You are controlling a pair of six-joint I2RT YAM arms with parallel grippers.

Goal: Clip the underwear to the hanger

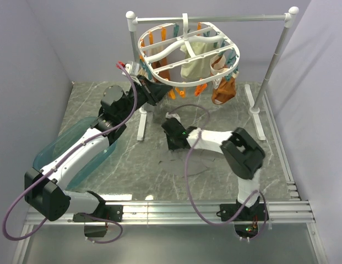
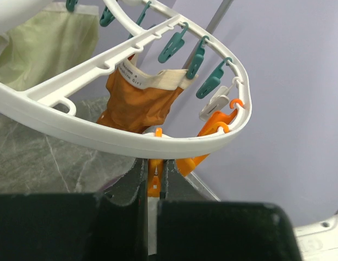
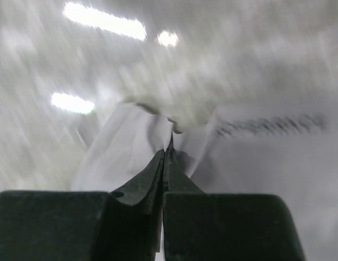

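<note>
The white oval hanger (image 1: 159, 55) hangs from the rail, with orange and teal pegs under its rim. My left gripper (image 1: 158, 89) is at its near-left edge. In the left wrist view it (image 2: 152, 175) is shut on an orange peg (image 2: 153, 182) just below the hanger's rim (image 2: 130, 142). My right gripper (image 1: 171, 120) is above the table below the hanger. In the right wrist view it (image 3: 170, 148) is shut on a fold of the pale grey underwear (image 3: 125, 147), which spreads out beyond the fingertips. In the top view the underwear (image 1: 172, 115) shows as a wide grey patch on the table at the fingertips.
A brown-orange garment (image 1: 223, 91) and a cream cloth (image 1: 195, 63) hang from the hanger's far pegs. The white rail stand (image 1: 278, 52) has feet on the table (image 1: 142, 125). A translucent teal bin (image 1: 63, 151) lies under the left arm.
</note>
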